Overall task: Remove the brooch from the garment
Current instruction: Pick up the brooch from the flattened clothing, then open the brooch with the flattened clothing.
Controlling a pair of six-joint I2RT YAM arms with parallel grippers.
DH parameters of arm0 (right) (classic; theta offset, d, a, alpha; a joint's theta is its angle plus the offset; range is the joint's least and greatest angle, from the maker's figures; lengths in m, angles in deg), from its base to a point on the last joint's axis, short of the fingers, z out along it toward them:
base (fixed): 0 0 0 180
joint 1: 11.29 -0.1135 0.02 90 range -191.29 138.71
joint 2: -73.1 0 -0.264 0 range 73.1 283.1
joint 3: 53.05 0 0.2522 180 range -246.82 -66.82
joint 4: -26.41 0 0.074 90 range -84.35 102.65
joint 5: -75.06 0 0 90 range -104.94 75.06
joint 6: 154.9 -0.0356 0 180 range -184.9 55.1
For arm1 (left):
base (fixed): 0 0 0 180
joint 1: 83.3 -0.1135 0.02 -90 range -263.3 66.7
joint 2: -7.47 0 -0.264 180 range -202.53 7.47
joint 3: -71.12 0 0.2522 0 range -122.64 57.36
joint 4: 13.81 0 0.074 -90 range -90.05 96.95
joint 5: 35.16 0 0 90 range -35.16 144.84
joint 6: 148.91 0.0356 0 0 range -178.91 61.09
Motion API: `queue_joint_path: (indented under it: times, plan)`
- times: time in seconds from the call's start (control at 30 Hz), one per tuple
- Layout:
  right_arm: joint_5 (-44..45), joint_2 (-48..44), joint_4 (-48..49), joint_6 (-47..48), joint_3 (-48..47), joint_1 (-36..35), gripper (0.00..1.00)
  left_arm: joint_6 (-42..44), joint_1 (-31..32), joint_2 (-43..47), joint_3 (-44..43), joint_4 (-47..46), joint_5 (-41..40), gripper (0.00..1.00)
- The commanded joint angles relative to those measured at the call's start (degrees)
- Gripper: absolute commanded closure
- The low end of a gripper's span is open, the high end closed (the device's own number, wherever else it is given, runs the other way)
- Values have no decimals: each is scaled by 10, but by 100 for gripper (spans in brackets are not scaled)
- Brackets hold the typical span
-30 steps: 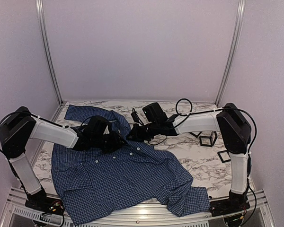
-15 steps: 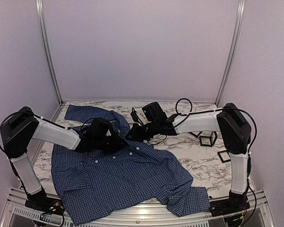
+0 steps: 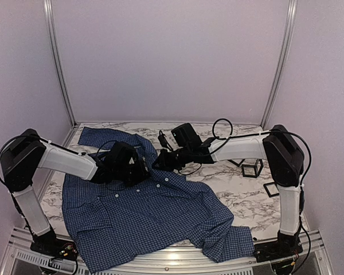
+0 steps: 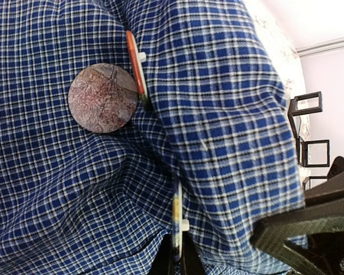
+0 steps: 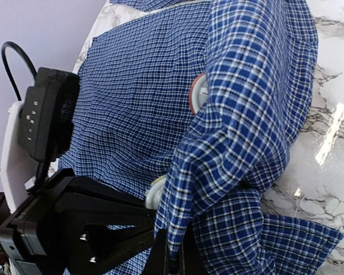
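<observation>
The garment [image 3: 160,212], a dark blue checked shirt, lies spread over the marble table. In the left wrist view its cloth [image 4: 229,114] fills most of the frame. The brooch [image 4: 178,217] shows edge-on there as a thin pale disc with a yellow-orange patch and a white post. My left gripper [image 4: 180,260] is shut on it. The right wrist view has the brooch [image 5: 155,192] as a pale sliver beside the left arm's black fingers [image 5: 103,223]. My right gripper [image 5: 175,260] is shut on a raised fold of the garment [image 5: 241,132]. Both grippers meet near the collar [image 3: 152,166].
Two other pins sit on the shirt: a brown round disc [image 4: 102,97] and an orange-rimmed one [image 4: 136,66] [image 5: 197,93]. Small black square frames [image 3: 252,169] [image 3: 271,189] stand on the marble table [image 3: 246,200] to the right. The right arm's black body [image 4: 315,223] is close by.
My left gripper has edged right and closed from partly open onto the brooch. The right gripper holds the same fold and has barely moved.
</observation>
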Motion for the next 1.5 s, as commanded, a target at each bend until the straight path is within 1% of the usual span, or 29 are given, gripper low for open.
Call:
queue_joint_path:
  times: [0.0,0.17,0.33,0.6,0.8,1.03,1.27,1.37,1.47]
  plan:
    - [56,-8,-40,30,-21,-5,100,53,2,36,-18,49,-2,100]
    - [109,-18,-69,59,-15,-5,100,100,2,55,-19,80,27,100]
    - [142,-31,-75,76,-3,-8,100,146,2,66,-20,91,63,100]
    - [156,-46,-78,100,17,-13,100,206,-16,52,-21,80,153,100]
    - [168,-73,-81,134,35,-12,90,247,-35,36,-30,89,195,100]
    - [161,-107,-85,165,53,-11,75,273,-51,22,-42,100,220,100]
    - [192,-126,-94,187,60,-36,55,276,-58,17,-56,105,244,100]
    - [165,-119,-68,194,64,-43,47,285,-59,16,-58,105,256,100]
    - [118,-104,-27,180,70,-31,46,294,-61,16,-58,122,263,100]
